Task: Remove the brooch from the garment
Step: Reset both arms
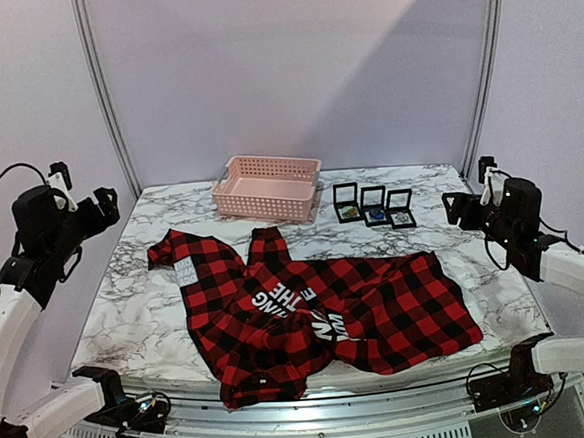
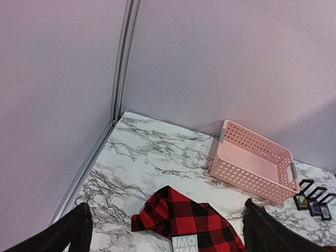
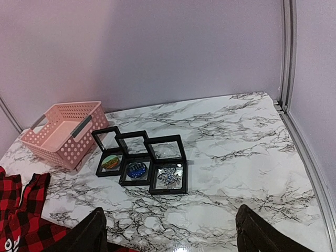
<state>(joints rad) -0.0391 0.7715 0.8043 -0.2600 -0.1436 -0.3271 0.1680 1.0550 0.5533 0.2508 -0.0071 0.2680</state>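
My left claw and right claw both hang spread and empty, clear of the marble table. The red-and-black plaid shirt lies crumpled; I see no brooch on it. Three black display frames hold brooches, so I can't tell how far along this is.

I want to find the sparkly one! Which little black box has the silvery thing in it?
Find the pink basket at the back of the marble table. Right beside it stand three open black boxes in a row; the sparkly box is the one farthest from the basket. It holds a silvery snowflake-like piece, while the others hold a blue one and a green-and-orange one.
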